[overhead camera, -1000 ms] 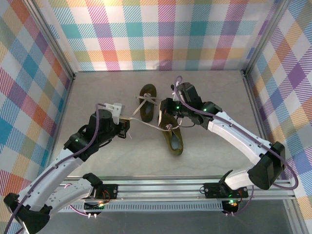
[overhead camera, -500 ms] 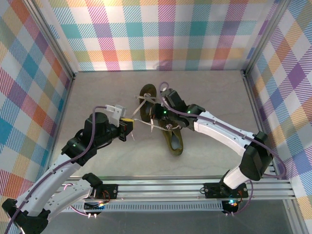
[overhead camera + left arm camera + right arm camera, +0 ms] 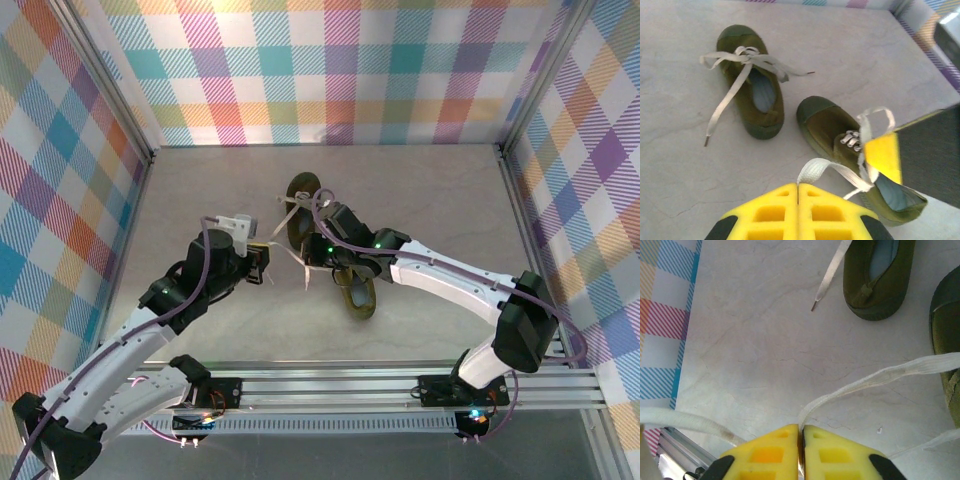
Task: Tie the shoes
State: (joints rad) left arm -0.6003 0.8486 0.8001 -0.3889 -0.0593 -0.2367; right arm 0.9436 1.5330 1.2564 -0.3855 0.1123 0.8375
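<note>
STEP: tying near shoe point(image 3: 357, 290), table centre; far shoe point(image 3: 300, 212) at its 11 o'clock | LEFT: left gripper point(image 3: 799, 189) at near shoe's 9 o'clock, pads clamped on lace end point(image 3: 832, 170) | RIGHT: right gripper point(image 3: 801, 431) pinching second strand point(image 3: 880, 376) | NEXT: probably cross the 2 strands, pull evenly.

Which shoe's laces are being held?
The nearer shoe: left gripper and right gripper each pinch one of its laces. On the farther shoe they lie loose.
</note>
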